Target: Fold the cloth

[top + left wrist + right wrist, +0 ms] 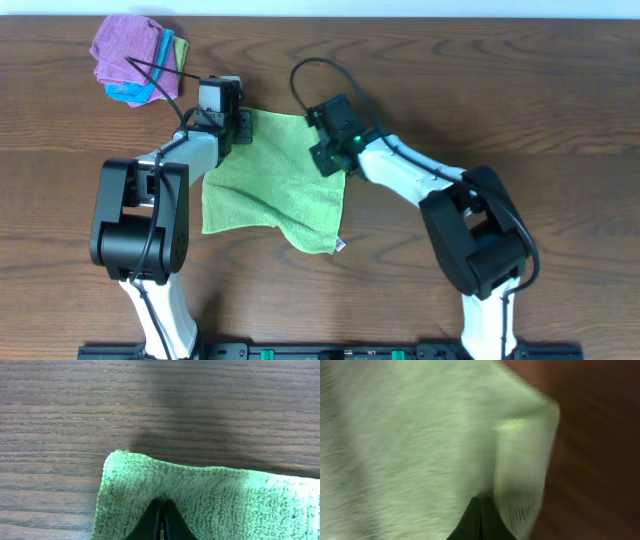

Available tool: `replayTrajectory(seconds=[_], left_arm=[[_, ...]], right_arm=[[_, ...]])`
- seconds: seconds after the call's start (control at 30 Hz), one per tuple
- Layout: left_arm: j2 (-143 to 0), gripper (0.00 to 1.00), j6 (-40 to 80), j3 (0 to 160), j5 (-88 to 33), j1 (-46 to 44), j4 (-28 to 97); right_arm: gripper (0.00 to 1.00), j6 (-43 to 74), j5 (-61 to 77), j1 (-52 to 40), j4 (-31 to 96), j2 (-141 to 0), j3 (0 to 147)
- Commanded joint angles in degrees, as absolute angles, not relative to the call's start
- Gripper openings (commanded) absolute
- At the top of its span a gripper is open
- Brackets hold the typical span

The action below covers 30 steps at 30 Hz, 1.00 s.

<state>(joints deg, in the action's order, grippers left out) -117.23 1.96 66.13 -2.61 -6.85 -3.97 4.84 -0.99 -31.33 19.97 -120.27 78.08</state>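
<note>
The lime-green cloth (278, 185) lies on the wooden table between the two arms, with its small white tag (342, 245) at the near right corner. My left gripper (240, 128) is shut on the cloth's far left corner; in the left wrist view the fingers (163, 502) pinch the terry edge (210, 495) close to the table. My right gripper (330, 150) is shut on the cloth's far right part and holds it a little raised; in the right wrist view the fingers (481, 502) grip the blurred green cloth (420, 435).
A pile of purple, light-blue and green cloths (135, 58) sits at the far left corner of the table. Black cables loop from each arm near the cloth's far edge. Bare wood (560, 120) lies to the right.
</note>
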Motion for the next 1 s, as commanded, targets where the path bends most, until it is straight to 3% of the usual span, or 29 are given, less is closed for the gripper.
replayTrajectory(seconds=[0.0,0.33,0.63,0.97], left_arm=[[-119.6,0.05,2.8,64.9,-3.0,-6.6,-3.2],[-119.6,0.05,2.8,64.9,-3.0,-6.6,-3.3],[-119.3,0.06,2.8,65.0,-3.1,-6.7,-3.3],[-119.3,0.06,2.8,65.0,-3.1,-6.7,-3.3]], right_arm=[[0.01,7.5,-3.2,-28.9,19.3,-121.1,78.3],[0.02,9.4,-3.2,-25.2,17.6,-121.0,79.1],[0.02,8.6,2.3,-25.4,29.8,-118.8,91.7],[0.02,4.0,3.2,-26.4,33.6,-122.0,91.8]])
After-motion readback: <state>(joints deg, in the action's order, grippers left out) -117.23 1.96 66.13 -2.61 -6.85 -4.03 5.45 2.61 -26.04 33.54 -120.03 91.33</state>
